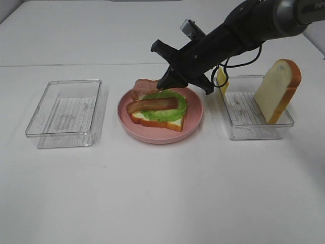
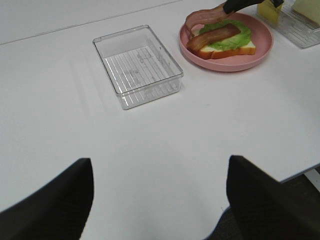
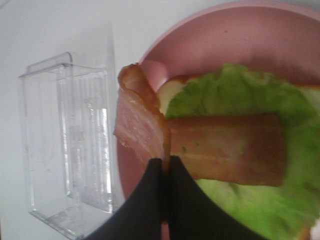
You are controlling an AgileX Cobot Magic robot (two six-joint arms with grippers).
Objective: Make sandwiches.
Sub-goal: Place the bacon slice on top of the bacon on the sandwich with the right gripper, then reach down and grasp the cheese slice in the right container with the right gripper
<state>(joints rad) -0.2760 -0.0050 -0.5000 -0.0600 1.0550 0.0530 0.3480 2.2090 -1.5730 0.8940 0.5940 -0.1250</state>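
The sandwich on the pink plate is an open stack: a bread slice, green lettuce and one bacon strip lying across it. My right gripper hangs over the plate's far left side, shut on a second bacon strip. In the right wrist view the closed fingertips pinch that strip by one end, beside the lying strip. My left gripper stands open above bare table near the front edge, far from the plate.
An empty clear tray sits left of the plate. The clear tray on the right holds an upright bread slice and a yellow cheese piece. The right arm stretches over that tray's far left corner.
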